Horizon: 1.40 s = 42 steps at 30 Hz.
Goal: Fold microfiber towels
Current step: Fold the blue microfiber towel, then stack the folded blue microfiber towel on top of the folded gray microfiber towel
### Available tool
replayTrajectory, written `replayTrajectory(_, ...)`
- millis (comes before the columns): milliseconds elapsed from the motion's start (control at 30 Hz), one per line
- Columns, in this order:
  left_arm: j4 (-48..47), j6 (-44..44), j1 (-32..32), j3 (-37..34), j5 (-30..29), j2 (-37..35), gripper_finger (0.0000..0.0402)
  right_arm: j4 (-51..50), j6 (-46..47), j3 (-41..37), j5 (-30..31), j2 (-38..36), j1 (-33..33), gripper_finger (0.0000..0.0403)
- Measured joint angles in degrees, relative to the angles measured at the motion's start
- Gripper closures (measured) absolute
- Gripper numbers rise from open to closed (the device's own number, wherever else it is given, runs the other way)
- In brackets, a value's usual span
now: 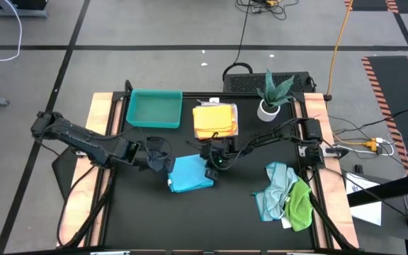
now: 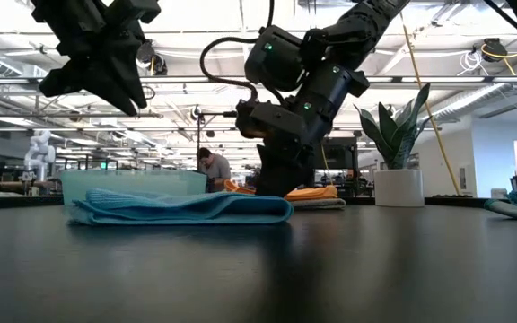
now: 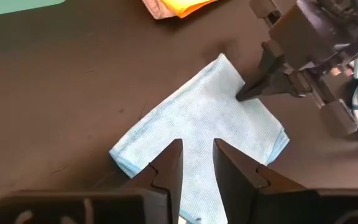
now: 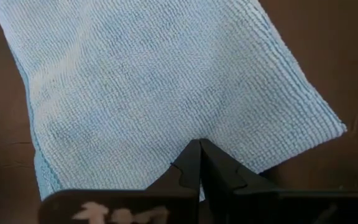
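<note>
The teal tray (image 1: 154, 108) sits beyond the left gripper (image 1: 163, 160), toward the table's far edge, and looks to hold nothing, though the low view shows only its wall. Just beside the tray, directly beyond the right gripper (image 1: 212, 160), lie folded yellow-orange towels (image 1: 214, 120) in a small stack, with a white-grey edge showing beneath them in the left wrist view. A potted plant (image 1: 273, 98) stands farther off on the right gripper's outer side.

The bright blue towel (image 1: 190, 174) lies folded flat on the dark table (image 1: 225, 219), between and just under the two grippers. Its long axis runs slantwise across the table, from the left gripper's side toward the right gripper, with the layered folded edge facing the near side.

The right gripper (image 4: 199, 163) has its fingers pressed together, tips down on the towel's edge nearest it; whether cloth is pinched between them I cannot quite tell. The left gripper (image 3: 197, 163) hangs above the towel's opposite end, fingers a narrow gap apart, holding nothing.

A loose heap of pale blue and green towels (image 1: 284, 197) lies well away on the right gripper's outer side.
</note>
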Motion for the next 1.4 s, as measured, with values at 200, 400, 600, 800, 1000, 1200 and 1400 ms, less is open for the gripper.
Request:
replayTrajectory(200, -0.12, 1.20, 0.00, 0.00, -0.67, 0.00, 0.0311, -2.29, 1.05, -0.37, 0.17, -2.99, 0.19, 0.0402)
replayTrajectory(400, -0.06, 4.03, 0.50, 0.00, -1.44, 0.00, 0.0311, -6.58, 1.11, -0.31, -1.19, -11.98, -1.07, 0.0394)
replayTrajectory(600, 0.29, 6.64, 1.59, 0.00, -1.49, 0.00, 0.0311, -6.92, 1.89, -0.30, -1.31, -15.13, -2.61, 0.0330)
replayTrajectory(800, 0.28, 8.17, 2.23, 0.00, -1.51, 0.00, 0.0311, -7.07, 5.85, -0.33, -1.40, -11.65, -3.80, 0.0242)
replayTrajectory(1000, 0.26, 8.45, 2.19, 0.00, -1.47, 0.02, 0.0311, -8.14, 5.85, -0.33, -1.55, -8.05, -5.92, 0.0193)
replayTrajectory(1200, 0.24, 8.76, 2.19, 0.00, -1.45, 0.02, 0.0311, -9.22, 3.43, -0.33, -1.56, -5.67, -7.55, 0.0184)
replayTrajectory(1400, 0.20, 9.01, 2.19, 0.00, -1.44, 0.02, 0.0311, -8.34, 3.05, -0.76, -1.59, -4.96, -8.88, 0.0185)
